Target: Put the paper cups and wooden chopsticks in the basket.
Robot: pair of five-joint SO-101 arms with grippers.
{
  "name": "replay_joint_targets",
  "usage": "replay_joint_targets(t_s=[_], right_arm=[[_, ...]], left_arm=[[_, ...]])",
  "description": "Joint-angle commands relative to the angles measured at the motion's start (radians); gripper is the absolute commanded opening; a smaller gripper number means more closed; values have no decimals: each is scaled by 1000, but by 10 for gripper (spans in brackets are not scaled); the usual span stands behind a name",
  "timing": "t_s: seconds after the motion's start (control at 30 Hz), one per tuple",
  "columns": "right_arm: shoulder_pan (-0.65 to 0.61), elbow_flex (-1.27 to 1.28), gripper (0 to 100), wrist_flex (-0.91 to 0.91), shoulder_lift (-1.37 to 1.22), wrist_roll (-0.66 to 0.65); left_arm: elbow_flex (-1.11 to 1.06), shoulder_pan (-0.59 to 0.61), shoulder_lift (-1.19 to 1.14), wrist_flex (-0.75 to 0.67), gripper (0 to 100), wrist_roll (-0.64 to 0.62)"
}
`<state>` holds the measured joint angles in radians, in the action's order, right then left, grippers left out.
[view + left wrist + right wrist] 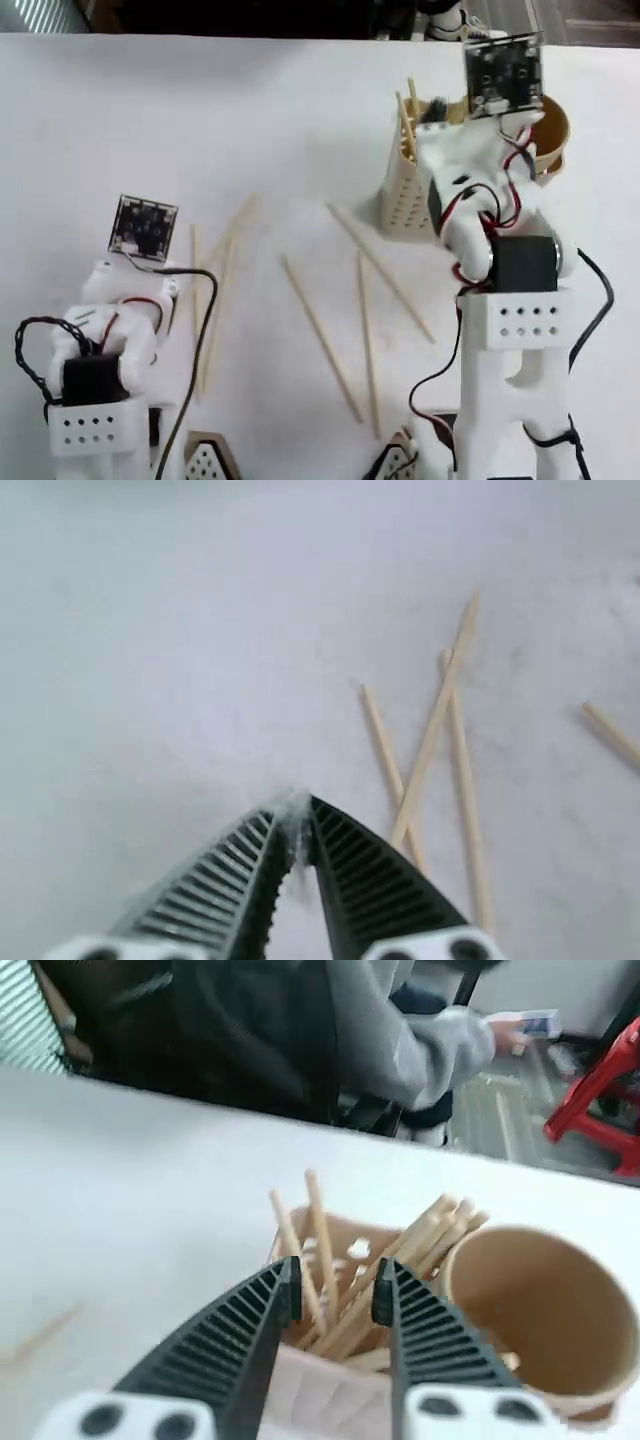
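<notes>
Basket point(400, 205) stood far across the table point(150, 120), holding upright sticks, a paper cup point(540, 1310) showing at the basket too, whether inside it unclear. Right gripper point(336, 1280) hovered above, jaws narrowly apart. Left gripper point(298, 815) was closed, empty. Loose chopsticks point(320, 335) looked light, stiff, likely to roll; best pinched mid-length.

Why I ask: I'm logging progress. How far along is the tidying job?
Done: several chopsticks stand in the basket. In hand: nothing visibly gripped; the right gripper hangs open over the basket, the left gripper is shut over the table. Left: about six loose chopsticks lie on the table. A paper cup shows at the basket; I cannot tell whether it is inside.
</notes>
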<state>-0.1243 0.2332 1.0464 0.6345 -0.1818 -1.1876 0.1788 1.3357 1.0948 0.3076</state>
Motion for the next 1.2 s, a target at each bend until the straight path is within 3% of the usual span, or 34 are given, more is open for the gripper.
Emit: replay_joint_targets(t_s=[0.0, 0.17, 0.3, 0.53, 0.7, 0.9, 1.17], right_arm=[[-51, -23, 126, 185, 41, -6], [-160, 97, 127, 320, 50, 0], [-226, 230, 128, 318, 41, 0], [-236, 517, 128, 108, 50, 52], [-236, 681, 127, -59, 50, 146], [-188, 723, 127, -91, 50, 147], [-156, 727, 127, -102, 50, 149]], left_arm=[[8, 10, 13, -20, 35, -9], [58, 10, 10, 0, 35, 18], [181, 5, -39, 84, 35, 58], [456, 4, -463, 198, 50, 118], [585, 5, -753, 221, 199, 146], [724, -8, -1055, 222, 221, 141], [928, -116, -1446, 224, 224, 81]])
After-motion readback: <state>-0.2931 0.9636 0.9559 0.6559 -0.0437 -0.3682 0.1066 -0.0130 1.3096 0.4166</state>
